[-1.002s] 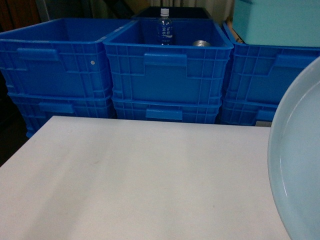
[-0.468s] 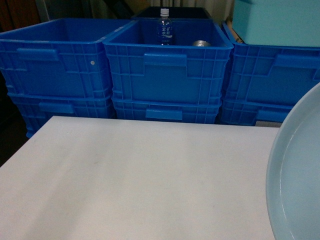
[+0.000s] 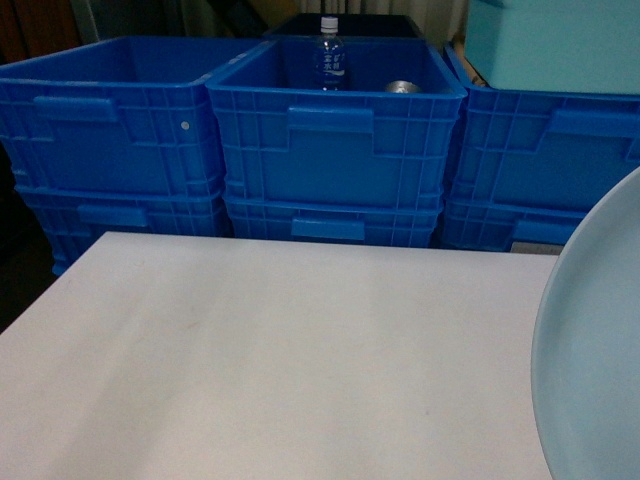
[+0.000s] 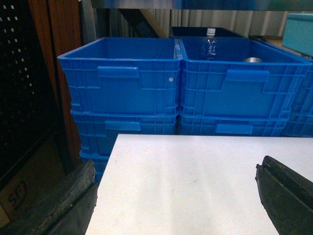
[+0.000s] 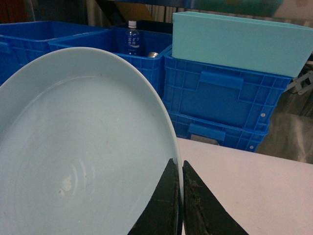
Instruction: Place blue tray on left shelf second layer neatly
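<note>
The blue tray (image 3: 598, 340) is a pale light-blue shallow dish held up on edge at the right border of the head view, over the white table (image 3: 280, 350). In the right wrist view the blue tray (image 5: 83, 147) fills the left half, and my right gripper (image 5: 179, 163) is shut on its rim, one black finger on each side. My left gripper (image 4: 176, 176) hangs open over the table's left part (image 4: 195, 166), with nothing between its fingers. The left shelf second layer is out of view.
Stacked deep-blue crates (image 3: 335, 150) stand in a row right behind the table. The middle one holds a water bottle (image 3: 330, 55) and a metal can (image 3: 402, 87). A teal box (image 5: 239, 41) rests on the right crate stack. A dark wooden panel (image 4: 54, 78) stands at the left.
In the head view the tray's upper edge has dropped a little and its rim has shifted slightly left. The crates and table look the same.
</note>
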